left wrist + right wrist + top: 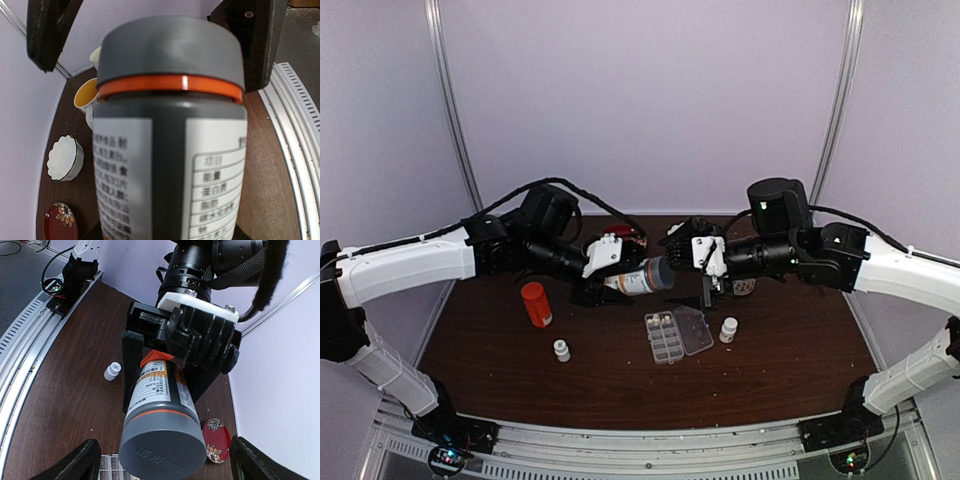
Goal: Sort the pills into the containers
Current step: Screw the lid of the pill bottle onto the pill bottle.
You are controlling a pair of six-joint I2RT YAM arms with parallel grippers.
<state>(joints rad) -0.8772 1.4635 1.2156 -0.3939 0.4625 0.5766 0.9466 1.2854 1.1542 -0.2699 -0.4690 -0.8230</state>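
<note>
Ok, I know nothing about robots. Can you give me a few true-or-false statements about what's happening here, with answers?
1. The left gripper holds the grey-capped bottle. True.
2. The right gripper is clamped on the bottle's cap. False: its fingers are spread wide either side of the cap.
3. The pill box has its lid shut. False: the lid lies open to one side.
4. The orange-red bottle stands upright on the table. True.
</note>
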